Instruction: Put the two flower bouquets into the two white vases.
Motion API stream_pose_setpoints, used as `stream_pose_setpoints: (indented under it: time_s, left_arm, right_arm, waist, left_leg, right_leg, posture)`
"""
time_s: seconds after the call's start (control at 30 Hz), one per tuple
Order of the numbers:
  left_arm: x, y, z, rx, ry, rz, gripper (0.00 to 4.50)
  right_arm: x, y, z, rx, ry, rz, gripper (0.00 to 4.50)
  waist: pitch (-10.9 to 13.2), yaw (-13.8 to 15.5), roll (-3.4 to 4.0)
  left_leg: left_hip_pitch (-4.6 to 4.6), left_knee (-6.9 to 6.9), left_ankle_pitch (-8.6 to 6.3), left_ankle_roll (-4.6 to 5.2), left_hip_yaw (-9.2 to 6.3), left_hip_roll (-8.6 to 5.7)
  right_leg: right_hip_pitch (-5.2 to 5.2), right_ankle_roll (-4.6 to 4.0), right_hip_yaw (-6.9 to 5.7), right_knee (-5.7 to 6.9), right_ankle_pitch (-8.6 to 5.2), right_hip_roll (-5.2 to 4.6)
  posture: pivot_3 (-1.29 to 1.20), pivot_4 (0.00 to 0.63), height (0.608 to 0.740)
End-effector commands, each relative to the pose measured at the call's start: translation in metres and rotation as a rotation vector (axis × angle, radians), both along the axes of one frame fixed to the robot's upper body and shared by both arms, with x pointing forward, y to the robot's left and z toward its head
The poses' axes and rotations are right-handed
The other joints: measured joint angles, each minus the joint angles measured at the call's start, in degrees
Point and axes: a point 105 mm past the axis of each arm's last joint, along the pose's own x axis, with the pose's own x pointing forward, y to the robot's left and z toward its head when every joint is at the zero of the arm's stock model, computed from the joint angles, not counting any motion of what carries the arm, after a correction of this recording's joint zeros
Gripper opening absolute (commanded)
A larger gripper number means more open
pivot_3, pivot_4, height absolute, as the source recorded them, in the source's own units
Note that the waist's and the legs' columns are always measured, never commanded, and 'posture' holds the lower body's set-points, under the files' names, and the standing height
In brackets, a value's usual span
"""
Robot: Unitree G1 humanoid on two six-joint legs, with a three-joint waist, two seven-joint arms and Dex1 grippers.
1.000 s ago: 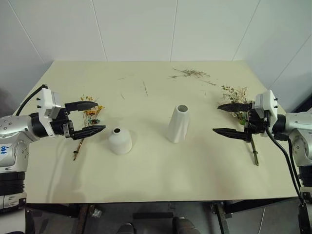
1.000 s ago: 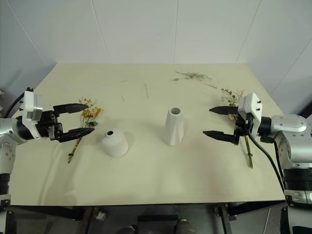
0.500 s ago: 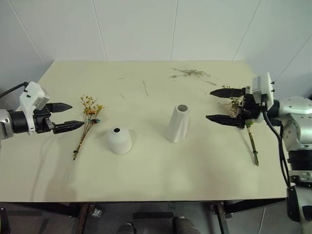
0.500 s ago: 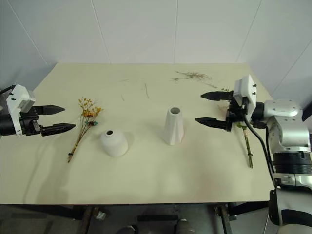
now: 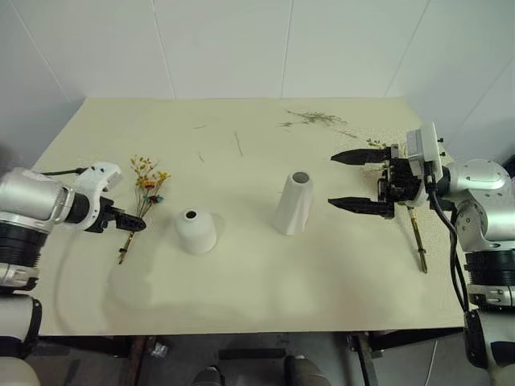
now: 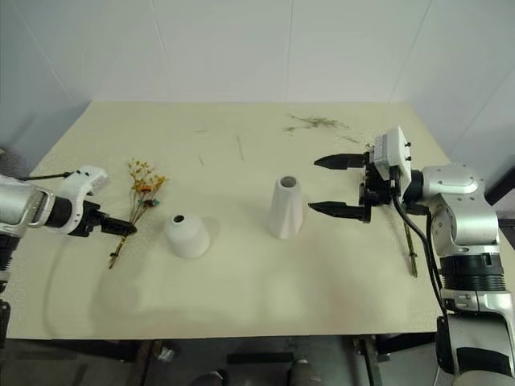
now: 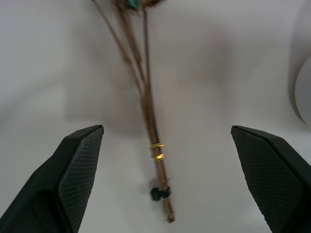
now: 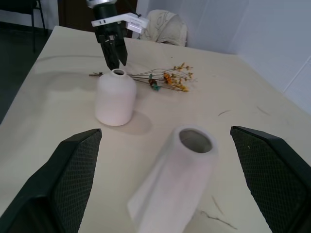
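No readable text, label, brand, number or sign appears on anything here.

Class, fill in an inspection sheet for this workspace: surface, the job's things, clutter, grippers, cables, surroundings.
Surface: pale yellow table, matte.
Job's things: yellow-orange bouquet lying flat on the robot's left; squat vase and tall vase upright, both without flowers; bushy bouquet lying on the right, partly behind the right gripper.
Clutter: loose twigs near the far edge.
Grippers: left gripper open, pointing down over the yellow-orange bouquet's stems; right gripper open, aimed toward the tall vase, holding nothing.
Cables: black cable on the right arm.
Surroundings: white walls.
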Motion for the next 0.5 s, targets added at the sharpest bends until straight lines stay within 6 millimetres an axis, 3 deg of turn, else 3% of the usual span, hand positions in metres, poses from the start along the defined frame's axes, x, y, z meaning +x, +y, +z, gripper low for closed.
stream_pose_setpoints:
  time_s: [0.03, 0.37, 0.5]
  left_arm:
    - [0.006, 0.014, 0.007, 0.092, -0.010, 0.057, 4.49]
    - [0.012, 0.014, -0.018, 0.026, 0.093, 0.097, 4.49]
    - [0.009, 0.021, -0.031, 0.023, 0.131, 0.104, 3.23]
  right_arm:
    - [-0.017, 0.006, 0.016, 0.004, -0.063, 0.038, 4.50]
    - [-0.032, 0.008, 0.011, 0.033, -0.047, 0.029, 4.50]
    - [-0.038, 0.008, 0.014, 0.045, -0.043, 0.054, 4.50]
  waist:
    - [0.00, 0.00, 0.00]
    - [0.00, 0.59, -0.02]
    - [-0.01, 0.47, -0.02]
  left_leg:
    - [-0.02, 0.00, 0.01, -0.01, 0.01, 0.00]
    - [-0.08, 0.06, 0.03, -0.04, -0.01, -0.02]
    - [-0.05, 0.08, 0.04, -0.04, -0.01, -0.03]
  right_leg:
    - [-0.04, 0.00, 0.00, -0.02, 0.00, 0.00]
    - [-0.02, 0.00, 0.00, -0.02, 0.00, -0.01]
    - [-0.02, 0.00, 0.01, 0.02, 0.00, -0.01]
  posture:
    - [0.00, 0.150, 0.740]
    - [0.00, 0.150, 0.740]
    - [0.00, 0.150, 0.740]
